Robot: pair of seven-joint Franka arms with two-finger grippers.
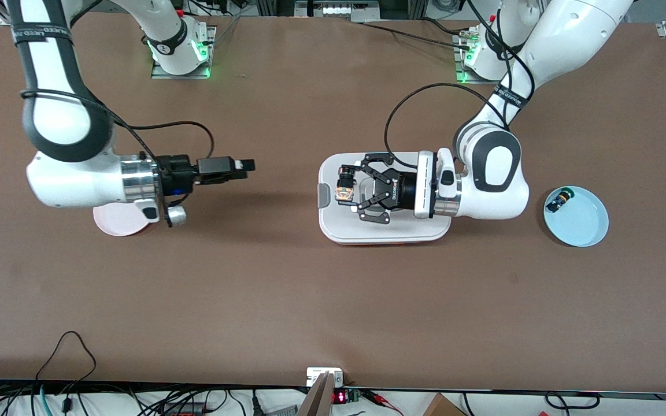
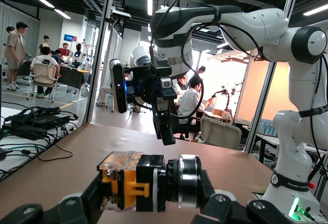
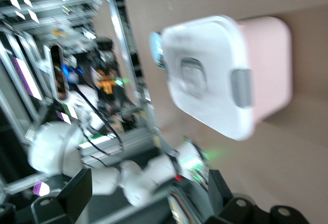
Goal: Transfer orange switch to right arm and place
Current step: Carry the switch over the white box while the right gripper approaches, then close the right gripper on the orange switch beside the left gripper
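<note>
While the left arm reaches in from its base with its forearm bent level over the white lidded box (image 1: pixel 367 231), the left claw (image 1: pixel 349 192) points sideways toward the right arm's end of the worktop (image 1: pixel 310 300) and is closed on the orange switch (image 1: pixel 345 191). In the left wrist view the switch (image 2: pixel 148 182) lies crosswise between the black linkage fingers (image 2: pixel 225 208), its orange body at one end and its ribbed black collar at the other. The held switch hangs over the box lid, clear of it.

Reaching from the other end, the right arm holds its wrist level too, and the right claw (image 1: pixel 244 165) points toward the left claw, over bare worktop, well apart from it. Its fingers (image 3: pixel 72 190) stand wide with nothing between them.

Two arms and two claws are in view. One box sits mid-worktop. Two plates show: a pink plate (image 1: pixel 114 224) partly under the right wrist, and a blue plate (image 1: pixel 584 222) toward the left arm's end, carrying one small black switch (image 1: pixel 559 200) with a green cap.
</note>
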